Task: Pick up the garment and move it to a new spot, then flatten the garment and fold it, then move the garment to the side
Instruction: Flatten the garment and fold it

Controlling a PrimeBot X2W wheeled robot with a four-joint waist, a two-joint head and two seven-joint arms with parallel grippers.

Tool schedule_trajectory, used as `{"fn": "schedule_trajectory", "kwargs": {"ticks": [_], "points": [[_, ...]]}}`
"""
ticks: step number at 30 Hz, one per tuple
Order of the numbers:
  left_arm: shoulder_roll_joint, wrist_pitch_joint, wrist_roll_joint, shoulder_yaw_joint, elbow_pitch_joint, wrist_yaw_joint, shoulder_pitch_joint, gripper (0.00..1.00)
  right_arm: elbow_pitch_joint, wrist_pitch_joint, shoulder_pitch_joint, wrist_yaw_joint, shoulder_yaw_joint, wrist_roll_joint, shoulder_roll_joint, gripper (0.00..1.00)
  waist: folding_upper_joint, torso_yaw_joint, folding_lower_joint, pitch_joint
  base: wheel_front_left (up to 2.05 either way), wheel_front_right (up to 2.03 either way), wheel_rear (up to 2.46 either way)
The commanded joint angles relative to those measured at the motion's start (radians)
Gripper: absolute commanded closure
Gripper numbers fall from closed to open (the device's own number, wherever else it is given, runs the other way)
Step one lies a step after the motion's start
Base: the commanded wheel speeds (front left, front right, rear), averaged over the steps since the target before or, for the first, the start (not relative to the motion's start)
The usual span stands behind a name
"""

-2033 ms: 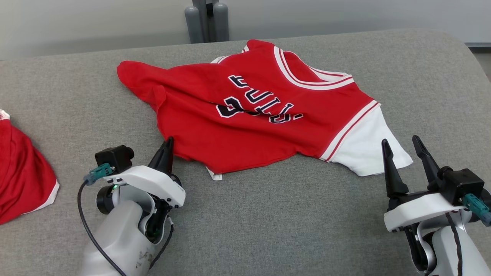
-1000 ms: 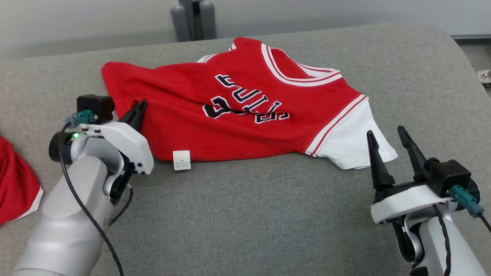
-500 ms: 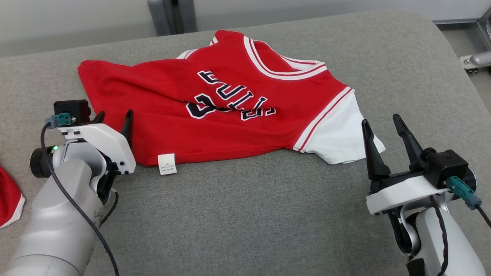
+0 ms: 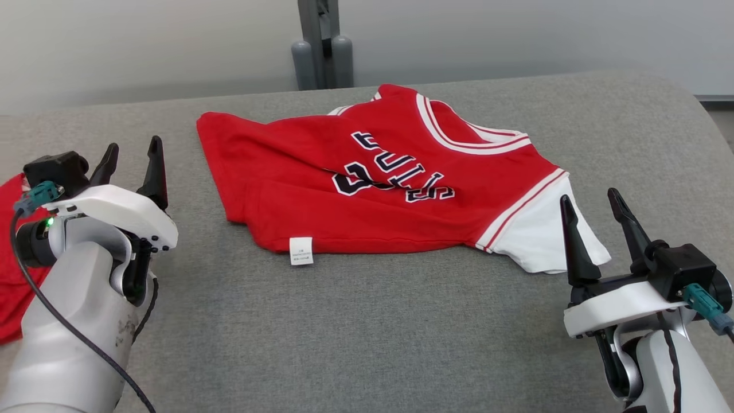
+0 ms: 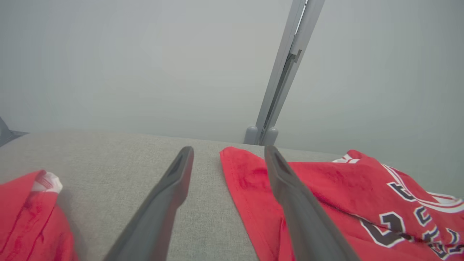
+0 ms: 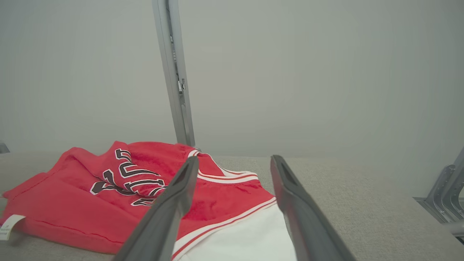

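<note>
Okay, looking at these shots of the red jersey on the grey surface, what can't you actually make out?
- Print on the care label, head view: too small to read.
- Lettering on the jersey, head view: a fold in the cloth covers part of it.
- The second red garment, head view: cut off by the picture's left edge and partly behind the left gripper and its arm, so its type is unclear.

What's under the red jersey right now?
The jersey lies directly on the grey cushioned surface; a white care tag pokes out at its near hem. Anything beneath the cloth itself is hidden.
</note>
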Motion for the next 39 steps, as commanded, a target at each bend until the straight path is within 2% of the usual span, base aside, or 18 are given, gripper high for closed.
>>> {"fn": "schedule_trajectory", "kwargs": {"ticks": [1,7,13,16,20,26,33,36,39], "points": [[0.006,-0.004,0.013,0.017,-0.044,0.005,0.036,0.00,-0.008,-0.001,0.011,0.000,-0.004,-0.003,-0.008,0.00,0.0000,0.026,0.0000,-0.021,0.00,0.00,0.00],[-0.032,-0.004,0.096,0.119,-0.316,0.046,0.259,0.00,-0.031,-0.001,0.052,0.000,-0.019,-0.004,-0.014,0.00,0.0000,0.064,0.0000,-0.053,0.00,0.00,0.00],[-0.110,-0.004,0.188,0.216,-0.497,0.066,0.449,0.00,-0.037,-0.001,0.081,0.000,-0.023,-0.001,-0.021,0.00,0.0000,0.080,0.0000,-0.069,0.00,0.00,0.00],[-0.148,-0.004,0.220,0.258,-0.544,0.055,0.511,0.00,-0.033,-0.001,0.085,0.000,-0.017,0.000,-0.025,0.00,0.0000,0.079,0.0000,-0.072,0.00,0.00,0.00],[-0.173,-0.004,0.254,0.296,-0.579,0.035,0.549,0.00,-0.027,-0.001,0.084,0.000,-0.012,0.002,-0.029,0.00,0.0000,0.077,0.0000,-0.075,0.00,0.00,0.00],[-0.185,-0.005,0.260,0.299,-0.565,0.004,0.536,0.00,-0.030,-0.001,0.072,0.000,-0.007,0.000,-0.030,0.00,0.0000,0.064,0.0000,-0.057,0.00,0.00,0.00],[-0.185,-0.004,0.143,0.158,-0.394,-0.018,0.449,0.00,-0.027,-0.001,0.055,0.000,0.002,0.002,-0.024,0.00,0.0000,0.030,0.0000,-0.005,0.00,0.00,0.00],[-0.185,-0.003,0.104,0.118,-0.329,-0.007,0.416,0.00,-0.027,-0.001,0.044,0.000,0.002,0.004,-0.023,0.00,0.0000,0.019,0.0000,0.012,0.00,0.00,0.00],[-0.186,-0.001,0.056,0.076,-0.250,0.028,0.355,0.00,-0.028,-0.001,0.035,0.000,0.005,0.008,-0.021,0.00,0.0000,0.003,0.0000,0.035,0.00,0.00,0.00]]}}
